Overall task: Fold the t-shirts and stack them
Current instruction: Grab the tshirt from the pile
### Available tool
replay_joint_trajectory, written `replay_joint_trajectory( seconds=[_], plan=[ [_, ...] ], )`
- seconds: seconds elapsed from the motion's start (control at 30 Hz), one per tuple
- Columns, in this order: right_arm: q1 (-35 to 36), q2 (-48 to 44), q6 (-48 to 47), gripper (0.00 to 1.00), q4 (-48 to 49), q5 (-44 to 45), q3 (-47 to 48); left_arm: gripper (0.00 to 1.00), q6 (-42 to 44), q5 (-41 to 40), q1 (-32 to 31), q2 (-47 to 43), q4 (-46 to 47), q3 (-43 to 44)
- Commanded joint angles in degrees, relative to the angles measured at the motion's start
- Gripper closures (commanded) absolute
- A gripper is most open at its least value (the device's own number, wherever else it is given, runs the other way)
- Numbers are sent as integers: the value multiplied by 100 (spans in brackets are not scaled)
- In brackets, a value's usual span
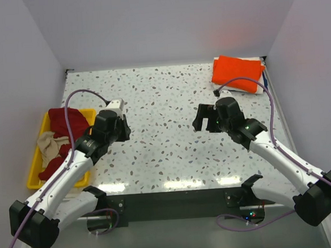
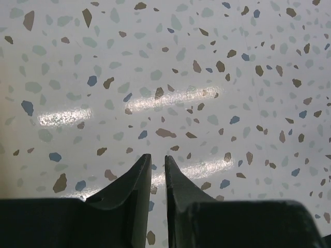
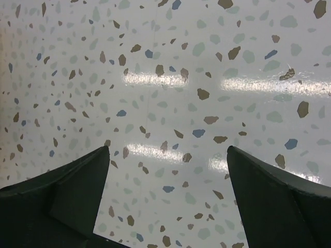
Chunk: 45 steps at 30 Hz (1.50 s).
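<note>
The bright orange folded cloth t-shirt [image 1: 237,71] sits at the far right corner of the speckled terrazzo worktop [image 1: 163,96]. The dark red crumpled t-shirt [image 1: 63,122] and the beige crumpled t-shirt [image 1: 51,144] lie tangled and unfolded in the yellow plastic tray [image 1: 42,122] on the left. Both arms hover over bare worktop: the left gripper [image 2: 158,164] has its jaws almost pressed together with nothing between them, and the right gripper [image 3: 168,152] has its jaws spread wide and empty. The likely trouble is in the tray. Because the two shirts overlap, a pinch there could lift both at once or drag the light tray along. The left jaws would also have to part first, or they would only push the cloth down.
</note>
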Motion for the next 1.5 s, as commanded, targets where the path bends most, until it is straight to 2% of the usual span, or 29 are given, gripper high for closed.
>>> replay_joint_trajectory(
  seconds=[0.0, 0.07, 0.2, 0.3, 0.43, 0.47, 0.6, 0.77, 0.97, 1.03, 1.17, 1.2, 1.33, 1.37, 1.43, 1.47],
  plan=[
    [-11, -46, -107, 1, -63, -125, 289, 78, 11, -156, -22, -97, 29, 179],
    [-3, -28, -160, 1, -142, -152, 307, 75, -33, -243, -13, -62, 20, 187],
    [-11, -46, -221, 1, -336, -265, 342, 62, -322, -726, 30, 175, -260, 450],
    [-11, -98, -187, 1, -336, -476, 298, 45, -568, -1210, 249, 447, -594, 732],
    [-11, -178, -99, 1, -169, -722, 96, 34, -876, -1044, 1303, 702, -850, 1057],
    [-11, -178, -90, 1, -108, -775, 35, 33, -999, -1139, 1627, 738, -911, 1092],
    [-11, -99, -72, 1, -134, -960, 52, 19, -1394, -1983, 2121, 844, -1218, 1207],
    [-11, -81, -63, 1, -134, -1232, 43, 16, -1684, -2011, 3060, 1274, -1166, 1329],
    [-3, -98, -46, 1, -116, -1435, 17, 16, -2002, -2310, 3432, 2258, -1185, 1611],
    [-3, -116, -37, 1, -107, -1461, 17, 18, -1923, -2178, 3476, 2644, -894, 1655],
    [-3, -151, -28, 1, -116, -1461, -1, 28, -1914, -2125, 3511, 3418, -1017, 2006],
    [-3, -160, -28, 1, -108, -1453, -1, 37, -1931, -2116, 3520, 3576, -991, 2007],
    [-11, -186, -37, 1, -116, -1409, 8, 59, -2046, -2046, 3546, 3700, -999, 1954],
    [-3, -204, -46, 1, -116, -1409, -1, 70, -2037, -2046, 3546, 3674, -999, 1945],
    [-3, -204, -37, 1, -99, -1426, -1, 79, -2019, -2046, 3555, 3551, -1026, 1998],
    [-11, -195, -37, 1, -99, -1426, -1, 91, -1985, -2046, 3564, 3490, -1087, 2041]
  ],
)
